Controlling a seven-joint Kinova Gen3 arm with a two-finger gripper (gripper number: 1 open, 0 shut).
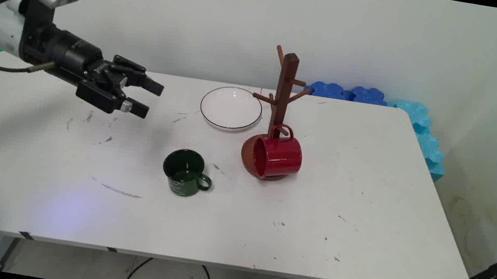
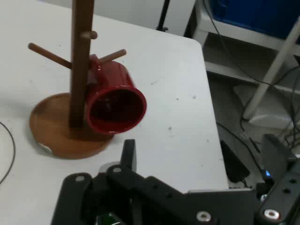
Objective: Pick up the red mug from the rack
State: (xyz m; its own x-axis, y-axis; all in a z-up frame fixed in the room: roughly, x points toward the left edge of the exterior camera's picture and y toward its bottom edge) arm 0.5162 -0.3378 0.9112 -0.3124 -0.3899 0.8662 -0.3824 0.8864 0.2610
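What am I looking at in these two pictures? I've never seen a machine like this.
It is a robot arm whose black two-fingered tool does the grasping. Its fingers are open and it holds nothing, hanging above the white table. The wide picture comes from a fixed camera looking down across the table. The other comes from a camera on the hand itself, so the tool's black parts rise from the bottom. On the table stand a dark green mug, a white plate and a wooden mug tree. A red mug hangs by its handle on one of the tree's low pegs, mouth sideways.
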